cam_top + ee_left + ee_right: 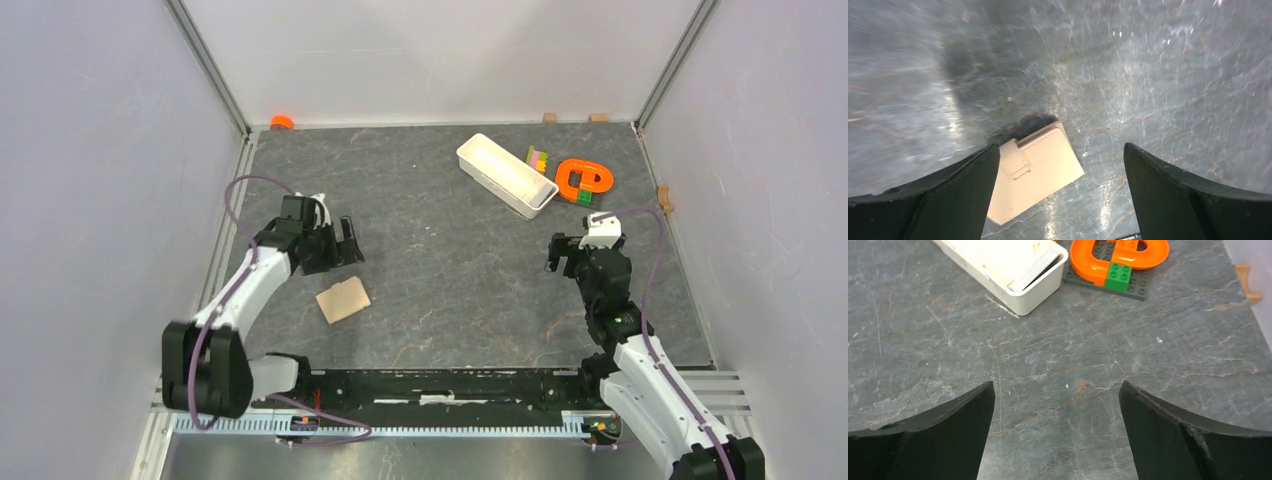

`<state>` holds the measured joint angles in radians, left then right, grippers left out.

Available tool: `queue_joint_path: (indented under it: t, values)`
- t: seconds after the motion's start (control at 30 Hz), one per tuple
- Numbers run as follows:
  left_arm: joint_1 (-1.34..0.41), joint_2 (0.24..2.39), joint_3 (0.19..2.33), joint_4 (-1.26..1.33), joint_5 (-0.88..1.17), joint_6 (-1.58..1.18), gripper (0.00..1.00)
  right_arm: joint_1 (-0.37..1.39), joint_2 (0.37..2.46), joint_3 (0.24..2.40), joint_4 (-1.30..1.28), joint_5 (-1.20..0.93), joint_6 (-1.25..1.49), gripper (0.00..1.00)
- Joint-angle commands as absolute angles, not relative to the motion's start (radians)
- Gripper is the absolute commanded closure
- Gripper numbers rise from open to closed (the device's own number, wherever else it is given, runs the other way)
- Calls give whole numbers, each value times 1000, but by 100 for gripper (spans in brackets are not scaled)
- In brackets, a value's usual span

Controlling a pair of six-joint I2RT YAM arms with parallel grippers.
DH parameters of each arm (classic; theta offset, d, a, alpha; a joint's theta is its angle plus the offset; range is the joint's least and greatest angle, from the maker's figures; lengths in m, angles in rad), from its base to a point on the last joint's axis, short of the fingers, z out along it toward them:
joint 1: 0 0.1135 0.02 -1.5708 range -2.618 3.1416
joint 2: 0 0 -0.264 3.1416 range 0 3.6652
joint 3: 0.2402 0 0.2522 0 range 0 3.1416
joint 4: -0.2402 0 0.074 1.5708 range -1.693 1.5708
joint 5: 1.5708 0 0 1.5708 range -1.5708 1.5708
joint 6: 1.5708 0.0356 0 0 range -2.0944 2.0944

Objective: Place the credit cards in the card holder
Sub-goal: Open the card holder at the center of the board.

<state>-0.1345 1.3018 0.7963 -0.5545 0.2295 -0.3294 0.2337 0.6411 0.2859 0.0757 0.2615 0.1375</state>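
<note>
The card holder (343,300) is a small tan wallet lying closed on the dark stone table, left of centre. In the left wrist view the card holder (1038,170) shows its snap tab, partly behind my left finger. My left gripper (348,245) (1060,147) hovers just beyond it, open and empty. My right gripper (562,256) (1056,383) is open over bare table on the right. Thin pale credit cards (1035,269) stand on edge in the near end of the white tray; a black card is visible beside them.
The long white tray (470,160) (1040,292) lies at the back right. Beside it sit an orange horseshoe piece on a brick plate (583,180) (1118,262) and a small coloured block (537,158). An orange cap (282,122) and wooden blocks (665,197) line the walls.
</note>
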Motion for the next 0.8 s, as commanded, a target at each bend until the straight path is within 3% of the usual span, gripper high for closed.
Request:
queue_joint_path:
  t: [0.0,0.27,0.77]
  values:
    - [-129,1184,804,-596,8,-326,0,236,696,343,119,168,115,2]
    - [-129,1390,835,-643,83,-311,0,236,733,353,117,117,107,2]
    - [-200,1343,739,-674,344,-446,0,236,747,355,126,105,107,2]
